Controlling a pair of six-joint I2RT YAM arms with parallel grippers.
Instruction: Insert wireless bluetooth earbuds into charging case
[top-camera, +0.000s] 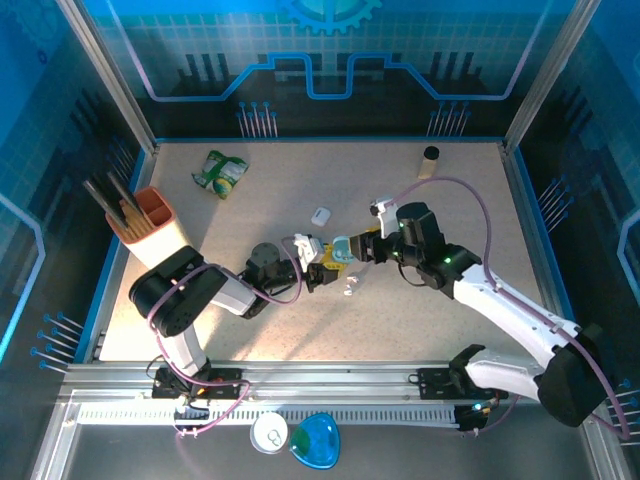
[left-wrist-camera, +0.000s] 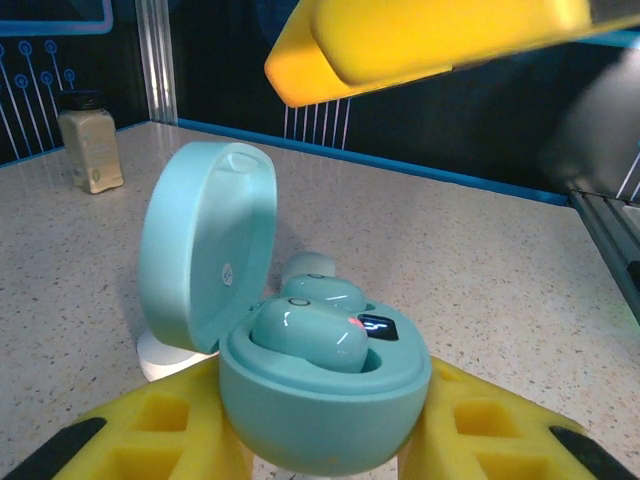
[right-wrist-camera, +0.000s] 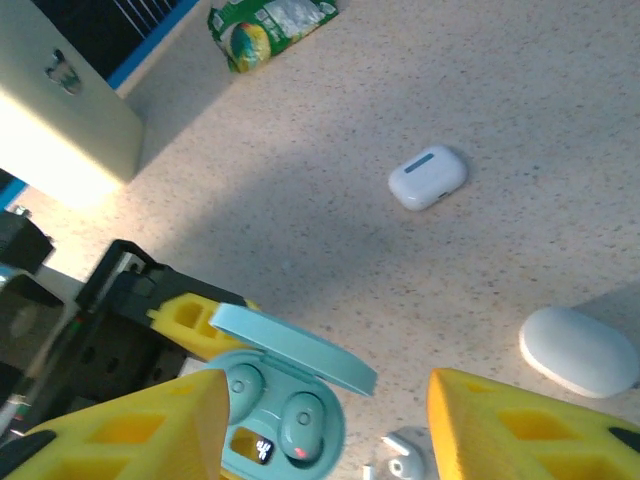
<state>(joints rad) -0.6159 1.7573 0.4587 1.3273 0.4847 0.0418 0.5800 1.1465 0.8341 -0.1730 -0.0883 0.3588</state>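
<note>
An open pale teal charging case (left-wrist-camera: 320, 400) sits between my left gripper's (left-wrist-camera: 325, 445) yellow fingers (left-wrist-camera: 150, 425), which are shut on its base. Its lid (left-wrist-camera: 205, 255) stands up on the left. Two teal earbuds (left-wrist-camera: 305, 335) lie in its wells, and a small lit display (left-wrist-camera: 377, 326) sits beside them. From above, the case (top-camera: 341, 250) is at the table's middle, with my right gripper (top-camera: 366, 244) just to its right. In the right wrist view the case (right-wrist-camera: 280, 425) lies below my right gripper (right-wrist-camera: 328, 392), which is open and holds nothing. A loose white earbud (right-wrist-camera: 400, 462) lies on the table beside the case.
A small white case (right-wrist-camera: 428, 178) and a white pebble-shaped case (right-wrist-camera: 580, 350) lie on the table beyond. A green packet (top-camera: 220, 172) is at the back left, an orange tool holder (top-camera: 152, 215) at the left edge, and a small bottle (top-camera: 430, 160) at the back right.
</note>
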